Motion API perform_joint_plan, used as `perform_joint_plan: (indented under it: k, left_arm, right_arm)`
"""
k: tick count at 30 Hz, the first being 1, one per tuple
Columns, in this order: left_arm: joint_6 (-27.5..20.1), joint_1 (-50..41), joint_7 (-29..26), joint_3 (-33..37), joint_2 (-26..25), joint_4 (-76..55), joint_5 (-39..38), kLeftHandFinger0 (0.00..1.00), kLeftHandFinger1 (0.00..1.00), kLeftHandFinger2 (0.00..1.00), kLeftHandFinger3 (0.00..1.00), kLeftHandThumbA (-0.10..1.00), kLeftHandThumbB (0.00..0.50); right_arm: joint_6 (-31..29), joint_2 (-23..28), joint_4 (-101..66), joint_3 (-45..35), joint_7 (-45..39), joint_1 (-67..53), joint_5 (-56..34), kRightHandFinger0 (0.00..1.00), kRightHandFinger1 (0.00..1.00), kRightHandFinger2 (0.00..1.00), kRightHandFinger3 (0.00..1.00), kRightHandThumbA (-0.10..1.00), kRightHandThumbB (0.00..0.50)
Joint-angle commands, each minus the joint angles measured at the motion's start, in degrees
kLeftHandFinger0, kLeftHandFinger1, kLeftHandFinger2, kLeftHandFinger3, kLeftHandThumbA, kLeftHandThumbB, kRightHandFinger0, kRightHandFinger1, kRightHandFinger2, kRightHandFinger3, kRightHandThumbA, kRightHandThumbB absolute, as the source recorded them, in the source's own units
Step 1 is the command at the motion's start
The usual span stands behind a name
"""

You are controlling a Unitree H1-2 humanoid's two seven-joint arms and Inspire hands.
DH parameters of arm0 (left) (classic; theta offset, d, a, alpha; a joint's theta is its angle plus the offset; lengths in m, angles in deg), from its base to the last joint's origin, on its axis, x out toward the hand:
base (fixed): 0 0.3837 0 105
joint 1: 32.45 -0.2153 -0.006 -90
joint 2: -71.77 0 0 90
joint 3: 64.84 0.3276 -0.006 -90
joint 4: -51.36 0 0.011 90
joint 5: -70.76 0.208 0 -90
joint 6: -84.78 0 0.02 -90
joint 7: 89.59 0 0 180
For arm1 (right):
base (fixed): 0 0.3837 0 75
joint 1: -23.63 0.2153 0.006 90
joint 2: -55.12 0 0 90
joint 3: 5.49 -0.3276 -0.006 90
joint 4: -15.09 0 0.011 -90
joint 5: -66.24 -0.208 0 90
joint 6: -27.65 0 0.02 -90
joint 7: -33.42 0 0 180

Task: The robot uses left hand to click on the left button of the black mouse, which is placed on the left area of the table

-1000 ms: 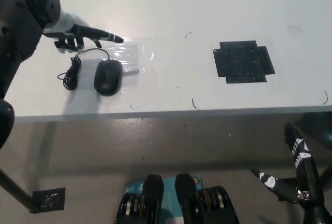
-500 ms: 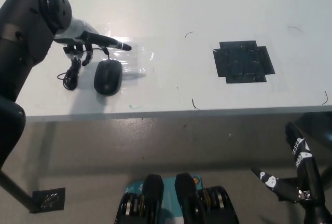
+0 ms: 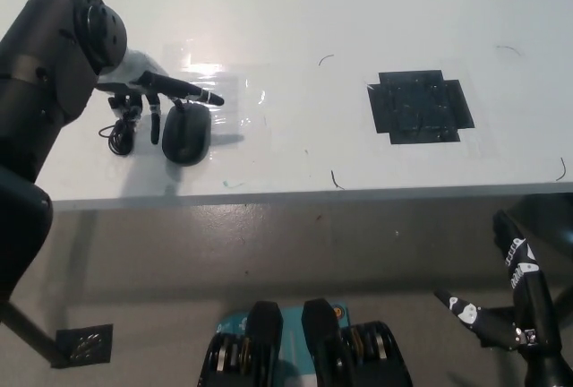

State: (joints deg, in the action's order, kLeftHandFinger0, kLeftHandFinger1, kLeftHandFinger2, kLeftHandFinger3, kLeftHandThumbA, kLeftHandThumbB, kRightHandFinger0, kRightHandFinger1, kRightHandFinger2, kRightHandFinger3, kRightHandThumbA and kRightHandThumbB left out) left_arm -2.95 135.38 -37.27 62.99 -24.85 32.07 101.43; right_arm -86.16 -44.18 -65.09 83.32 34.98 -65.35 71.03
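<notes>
A white table (image 3: 358, 11) carries a black mouse (image 3: 185, 133) near its left front, its cord (image 3: 119, 133) bunched just beside it. A clear shiny patch (image 3: 228, 91) lies by the mouse; a black tape square (image 3: 419, 106) sits well right.

The left hand (image 3: 152, 96) hides the mouse's (image 3: 185, 133) far end, so contact is unclear. The right hand (image 3: 512, 302) is cut off at the bottom edge.
</notes>
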Motion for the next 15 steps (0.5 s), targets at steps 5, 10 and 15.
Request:
perform_joint_plan:
  k: [5, 10, 15]
  left_arm:
    - [-1.0, 3.0, -0.6, 0.0, -0.9, -0.1, 1.6, 0.00, 0.00, 0.26, 1.00, 1.00, 0.317]
    - [-1.4, 2.7, -1.0, 0.3, -0.5, 0.7, 2.2, 0.00, 0.00, 0.23, 1.00, 1.00, 0.327]
    - [-1.3, 2.2, -0.9, 0.2, -0.3, 0.1, 2.5, 0.00, 0.02, 0.28, 1.00, 1.00, 0.320]
  right_arm:
    - [-3.0, 0.5, -1.8, -0.5, 0.6, 0.5, 0.6, 1.00, 1.00, 1.00, 1.00, 1.00, 0.098]
    - [-3.0, 0.5, -1.8, -0.5, 0.6, 0.3, 0.7, 1.00, 1.00, 1.00, 1.00, 1.00, 0.099]
    - [-2.7, 0.6, -2.2, -0.5, 0.4, 0.3, 0.7, 1.00, 1.00, 1.00, 1.00, 1.00, 0.106]
